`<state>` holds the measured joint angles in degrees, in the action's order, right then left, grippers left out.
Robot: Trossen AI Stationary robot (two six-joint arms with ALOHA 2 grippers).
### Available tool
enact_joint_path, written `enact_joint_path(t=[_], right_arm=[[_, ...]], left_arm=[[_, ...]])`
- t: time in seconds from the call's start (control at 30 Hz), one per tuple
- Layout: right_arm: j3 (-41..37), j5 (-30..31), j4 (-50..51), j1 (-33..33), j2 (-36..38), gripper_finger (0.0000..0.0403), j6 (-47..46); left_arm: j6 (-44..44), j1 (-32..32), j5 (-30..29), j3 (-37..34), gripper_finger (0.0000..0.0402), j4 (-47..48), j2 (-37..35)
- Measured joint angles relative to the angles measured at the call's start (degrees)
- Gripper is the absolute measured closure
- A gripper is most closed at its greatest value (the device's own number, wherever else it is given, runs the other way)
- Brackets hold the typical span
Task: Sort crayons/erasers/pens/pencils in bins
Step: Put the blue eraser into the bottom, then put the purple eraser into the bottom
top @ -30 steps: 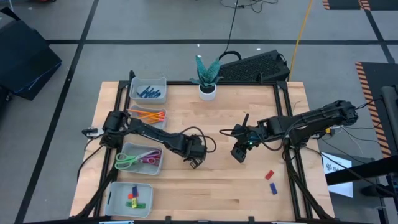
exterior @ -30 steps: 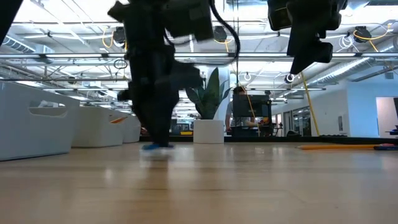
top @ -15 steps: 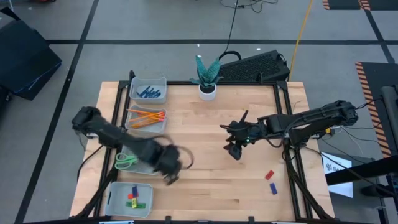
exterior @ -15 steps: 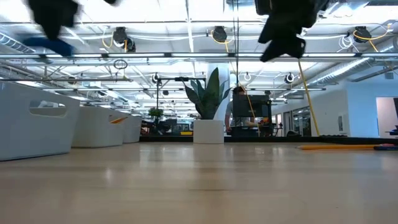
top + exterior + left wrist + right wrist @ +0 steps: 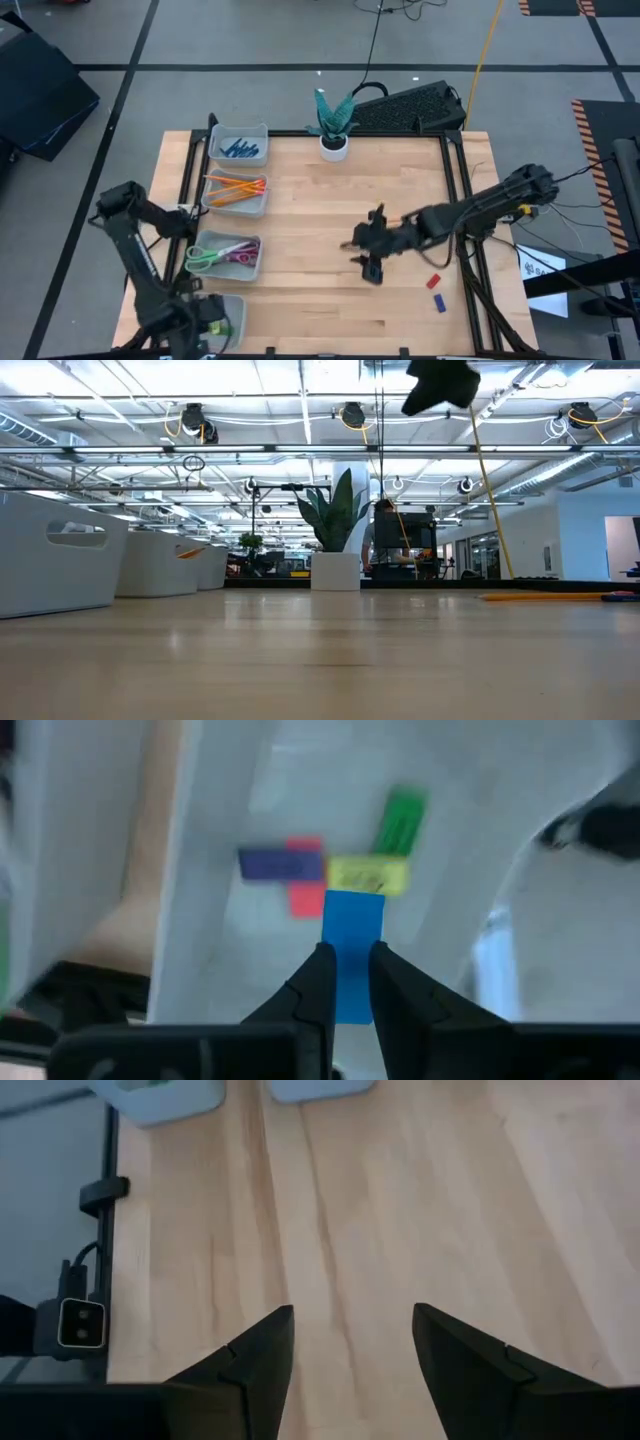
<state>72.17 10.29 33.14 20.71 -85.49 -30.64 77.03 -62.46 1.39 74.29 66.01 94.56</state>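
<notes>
We see the left gripper (image 5: pixel 348 982) over the front-left bin (image 5: pixel 215 840), its fingers clamped on a blue eraser (image 5: pixel 352 945). Below it in that bin lie purple, red, yellow and green erasers (image 5: pixel 367 875). The right gripper (image 5: pixel 352 1342) hangs above bare table (image 5: pixel 320 200) near the middle, fingers apart and holding nothing. 2 loose erasers, 1 red (image 5: pixel 433 282) and 1 blue (image 5: pixel 439 303), lie near the table's right edge. Other bins hold pens (image 5: pixel 240 150), pencils (image 5: pixel 236 187) and scissors (image 5: pixel 222 256).
</notes>
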Motion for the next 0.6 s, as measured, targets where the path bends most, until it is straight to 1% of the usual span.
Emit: enact_joint_path(t=[0.13, 0.27, 0.33, 0.4, 0.47, 0.53, 0.6], right_arm=[[11.1, 1.6, 7.5, 3.8, -8.9, 0.0207, -6.7], [21.2, 1.5, 13.3, 6.7, -16.4, 0.0207, -12.3], [24.4, 1.5, 15.7, 7.9, -18.9, 0.0206, -15.1], [25.6, 1.4, 17.1, 9.0, -20.3, 0.0206, -18.4], [25.6, 0.0, 18.4, 9.9, -20.8, 0.0206, -21.9], [25.6, -1.6, 20.6, 10.8, -21.0, 0.0207, -25.7], [25.6, -4.6, 21.7, 11.6, -21.0, 0.0207, -30.1]], left_arm=[[0.7, -3.2, -0.1, -7.9, 0.0348, -5.7, 0.4], [0.7, -3.8, -1.0, -14.4, 0.0348, -12.1, 0.3], [0.7, -3.6, -1.5, -17.2, 0.0341, -15.1, 0.3], [-0.1, -3.3, -1.4, -19.0, 0.0324, -17.1, 0.3], [-0.6, -3.1, -1.4, -19.7, 0.0296, -17.6, 0.2], [-0.8, -3.1, -1.3, -19.7, 0.0259, -17.5, 0.2], [-2.3, -3.1, 0.4, -18.9, 0.0219, -17.5, 0.2]])
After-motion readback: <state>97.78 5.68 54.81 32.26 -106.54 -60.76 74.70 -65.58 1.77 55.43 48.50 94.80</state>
